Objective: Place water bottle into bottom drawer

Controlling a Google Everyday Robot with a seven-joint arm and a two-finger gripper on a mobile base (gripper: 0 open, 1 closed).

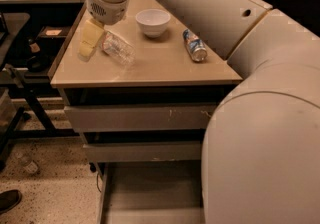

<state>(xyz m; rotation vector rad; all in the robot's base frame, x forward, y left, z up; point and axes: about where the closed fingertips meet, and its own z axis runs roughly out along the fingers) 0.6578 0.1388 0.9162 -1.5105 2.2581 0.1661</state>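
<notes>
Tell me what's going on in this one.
The robot's pincer is low over the left of the cabinet top, right beside the water bottle, which lies on its side there. The bottom drawer stands pulled open below, no bottle in it yet. A bowl and a can sit further right.

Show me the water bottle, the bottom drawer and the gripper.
water bottle (119,49): camera view, on its clear crinkled body.
bottom drawer (150,188): camera view, on its bare floor.
gripper (89,47): camera view, near its tip, right beside the bottle.
</notes>
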